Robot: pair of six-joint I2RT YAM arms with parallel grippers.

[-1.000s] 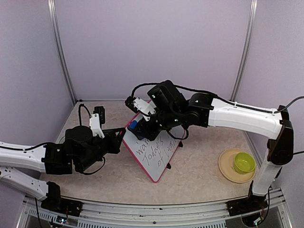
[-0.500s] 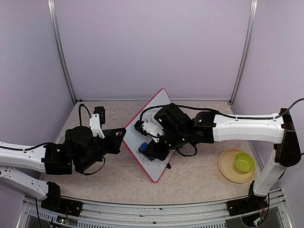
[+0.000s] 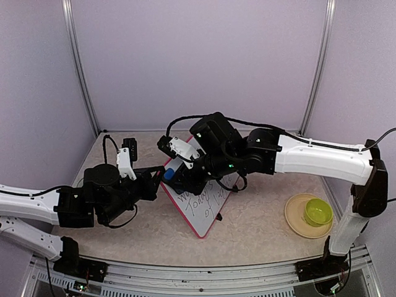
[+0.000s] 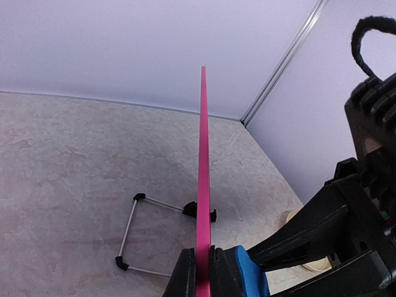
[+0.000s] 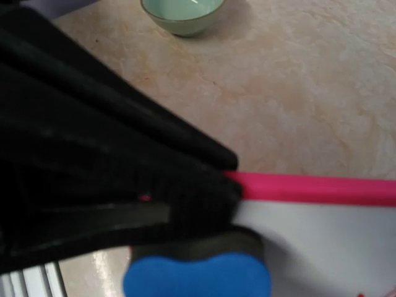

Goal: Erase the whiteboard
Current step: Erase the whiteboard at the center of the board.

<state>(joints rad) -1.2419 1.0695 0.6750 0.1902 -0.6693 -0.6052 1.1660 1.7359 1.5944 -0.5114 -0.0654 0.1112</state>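
1. Containers: one beige plate [image 3: 296, 224] lay on the table [image 3: 260, 238] at the far right, well apart from the board. One lime-green bowl [image 3: 317, 212] stood upright on it. The bowl's contents could not be made out from the top view.
2. The right wrist view showed a pale green bowl [image 5: 182, 13] at its top edge, standing on the tabletop. I could not tell whether this was the same bowl.
3. Count from the top view: two arms, one whiteboard [image 3: 204, 213], one blue eraser [image 3: 169, 174], one plate, one bowl.
4. The whiteboard stood left of centre on the table, tilted back on its wire stand [image 4: 131, 230]. Its white face was toward the right arm. Dark handwriting [image 3: 199, 199] covered the middle of the face. The upper part was hidden behind the right arm.
5. Left gripper [image 4: 202, 273]: its fingers were pressed together on the whiteboard's pink rim [image 4: 203, 161], one on each side. That view showed the board edge-on.
6. Right gripper [image 3: 177, 177]: it was pinching the blue eraser, which lay against the board's face near the upper left corner. The eraser sat just beside the left gripper's hold. In the right wrist view its dark pad touched the white surface just below the rim.
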